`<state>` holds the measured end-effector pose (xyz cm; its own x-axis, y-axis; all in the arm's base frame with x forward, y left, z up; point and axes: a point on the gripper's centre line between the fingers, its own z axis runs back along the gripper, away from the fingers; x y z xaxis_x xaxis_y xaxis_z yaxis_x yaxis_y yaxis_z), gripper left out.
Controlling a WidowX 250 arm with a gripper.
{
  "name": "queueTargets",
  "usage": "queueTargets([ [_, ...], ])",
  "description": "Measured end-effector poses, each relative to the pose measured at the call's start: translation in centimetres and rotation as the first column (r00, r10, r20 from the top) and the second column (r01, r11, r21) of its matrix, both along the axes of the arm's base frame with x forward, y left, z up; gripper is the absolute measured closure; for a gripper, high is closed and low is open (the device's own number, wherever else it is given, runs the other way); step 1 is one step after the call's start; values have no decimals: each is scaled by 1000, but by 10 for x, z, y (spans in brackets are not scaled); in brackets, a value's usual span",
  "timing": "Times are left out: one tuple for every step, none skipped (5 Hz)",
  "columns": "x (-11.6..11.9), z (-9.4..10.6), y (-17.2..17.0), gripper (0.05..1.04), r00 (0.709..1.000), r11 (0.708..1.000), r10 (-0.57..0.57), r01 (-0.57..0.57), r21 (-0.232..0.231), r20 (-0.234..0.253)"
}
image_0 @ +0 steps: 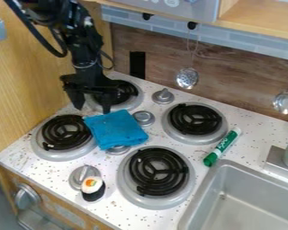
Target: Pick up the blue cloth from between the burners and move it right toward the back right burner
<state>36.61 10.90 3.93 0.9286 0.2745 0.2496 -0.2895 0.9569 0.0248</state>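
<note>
1. The black gripper (92, 109) is hanging above and to the right of the left burner (54, 155), its fingers standing apart, clamping nothing.
2. The blue cloth (117, 130) is lying just right of the left burner, forming a soft, folded, rough square. Its limp layers are probably calling for a low, centred approach and a pinch through several folds.
3. The toy sushi (92, 185), rounded, white and black, is resting below and right of that burner.
4. The smooth cylindrical marker (223, 146) is lying well to its right.
</note>
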Motion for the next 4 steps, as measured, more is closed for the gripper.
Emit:
queueTargets([
  [16, -12, -9, 82, 1000, 1000, -6, 6, -12, -9],
  [24, -28, -14, 82, 999, 1000, -5, 4, -22, -33],
  [27, -39, -28, 82, 998, 999, -29, 28, -17, -57],
  [27, -44, -28, 82, 998, 1000, -28, 28, -6, -63],
])
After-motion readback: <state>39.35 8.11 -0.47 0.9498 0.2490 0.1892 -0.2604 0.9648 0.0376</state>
